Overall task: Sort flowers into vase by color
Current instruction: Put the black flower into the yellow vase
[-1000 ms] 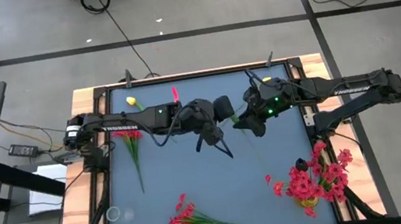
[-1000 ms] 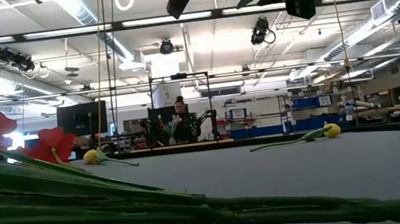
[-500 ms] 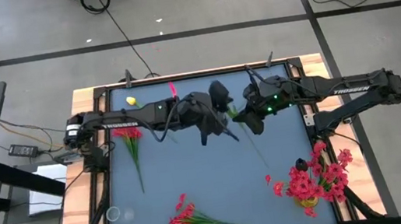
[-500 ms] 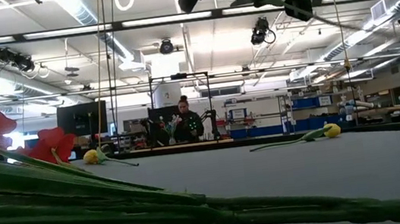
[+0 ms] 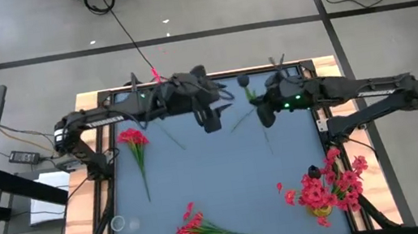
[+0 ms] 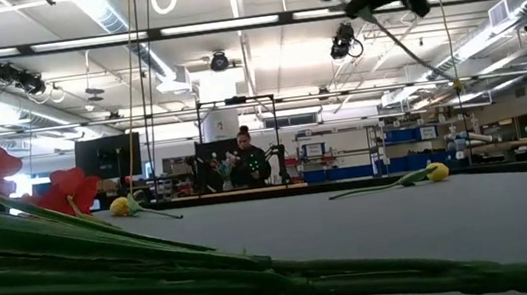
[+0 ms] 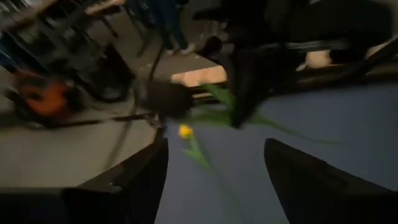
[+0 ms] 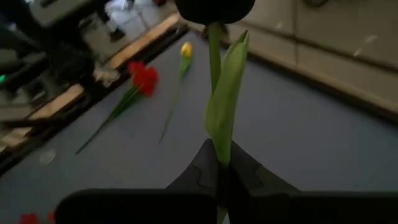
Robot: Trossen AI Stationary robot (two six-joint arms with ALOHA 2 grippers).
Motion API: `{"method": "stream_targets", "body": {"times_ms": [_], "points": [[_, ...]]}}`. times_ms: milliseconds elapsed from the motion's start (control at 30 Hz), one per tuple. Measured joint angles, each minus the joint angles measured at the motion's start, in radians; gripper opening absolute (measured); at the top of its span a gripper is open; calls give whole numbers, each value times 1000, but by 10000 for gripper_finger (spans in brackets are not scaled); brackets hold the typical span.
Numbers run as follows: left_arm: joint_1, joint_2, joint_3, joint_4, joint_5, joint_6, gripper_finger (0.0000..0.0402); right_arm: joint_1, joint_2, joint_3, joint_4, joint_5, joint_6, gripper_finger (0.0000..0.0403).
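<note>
You are seeing the handover finishing: left gripper (image 5: 211, 118) is now spreading, emptied and retreating, while right gripper (image 5: 261, 114) is clamping the dark bud (image 8: 214, 9) stalk above mid-table.

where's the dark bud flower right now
The dark bud is off the table, held by its stem in the right claw, near the far edge in the high view. The open left claw hangs beside it.

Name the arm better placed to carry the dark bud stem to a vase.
Right. Its tool is shut on the dark bud's thin green stem, held above the table; the left tool is open and empty.
</note>
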State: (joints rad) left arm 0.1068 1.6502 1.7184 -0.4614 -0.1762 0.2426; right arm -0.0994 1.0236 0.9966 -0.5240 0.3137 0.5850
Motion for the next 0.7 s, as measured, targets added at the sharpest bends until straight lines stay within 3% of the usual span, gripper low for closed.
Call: {"method": "stream_targets", "body": {"times_ms": [133,367,567,700], "points": [[35,-17,0,-29,109,-125,262,35,-111,0,-56,92,-36,12],[9,-10,-25,63,137,-228,248,155,-341,-55,-142,162,-47,12],[-22,-7,-147,288,135,-358,237,266,-520,-160,-197,59,-37,12],[-42,-6,-215,354,123,-462,233,321,-618,-192,-260,-41,-45,12]]}}
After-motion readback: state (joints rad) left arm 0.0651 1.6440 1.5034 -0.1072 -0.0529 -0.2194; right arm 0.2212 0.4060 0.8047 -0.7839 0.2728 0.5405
